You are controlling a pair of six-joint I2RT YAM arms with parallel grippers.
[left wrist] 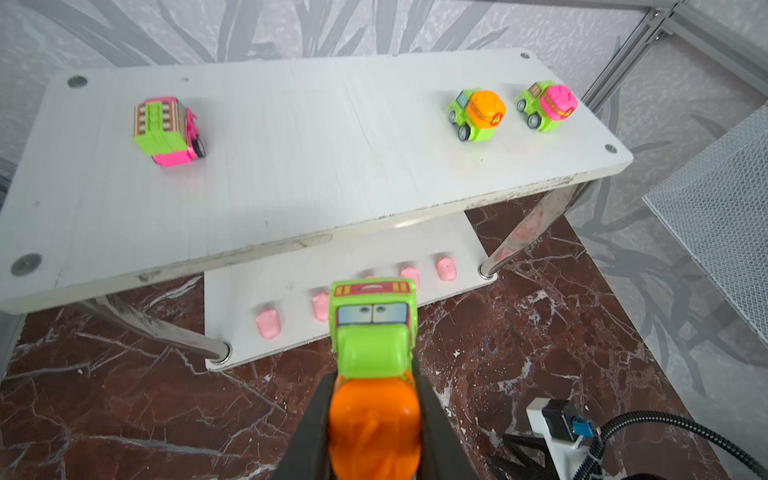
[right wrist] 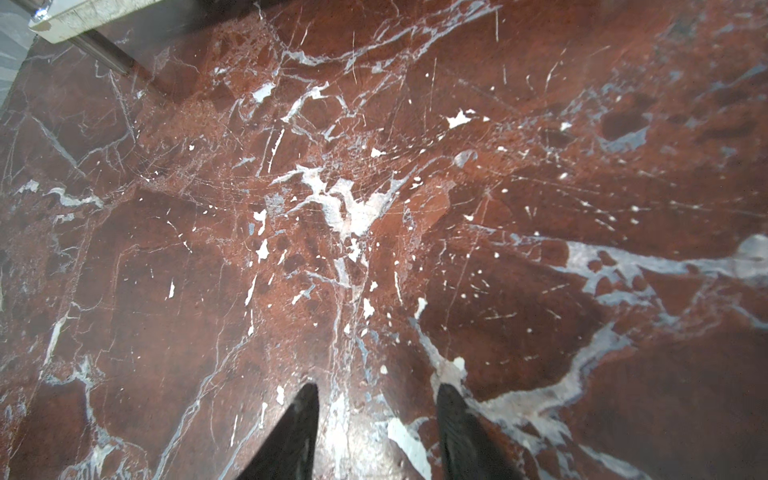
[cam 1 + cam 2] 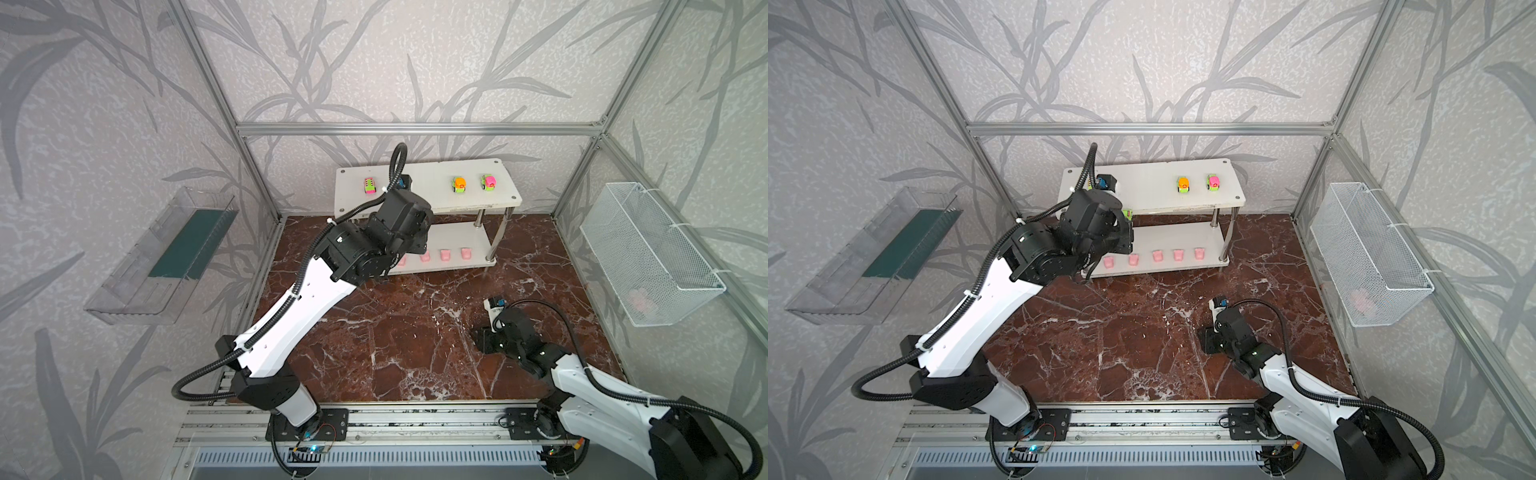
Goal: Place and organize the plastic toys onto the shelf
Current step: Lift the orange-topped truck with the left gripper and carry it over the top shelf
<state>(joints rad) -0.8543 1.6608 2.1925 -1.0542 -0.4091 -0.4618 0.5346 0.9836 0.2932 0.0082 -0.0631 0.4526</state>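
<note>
The plastic toys (image 1: 168, 131) are nearly all shelved: the last car (image 1: 372, 332), clamped in the left gripper (image 1: 372, 386), hovers before the shelf's (image 1: 291, 166) front edge. Next, lift it onto the top board's bare middle (right gripper (image 2: 376, 399) idles, jaws parted, empty).

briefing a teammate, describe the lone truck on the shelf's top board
Find the white two-tier shelf with chrome posts at the back wall. Near its top board's left end sits a boxy green and pink plastic truck; its two neighbour cars are round-topped, paired at the right.
</note>
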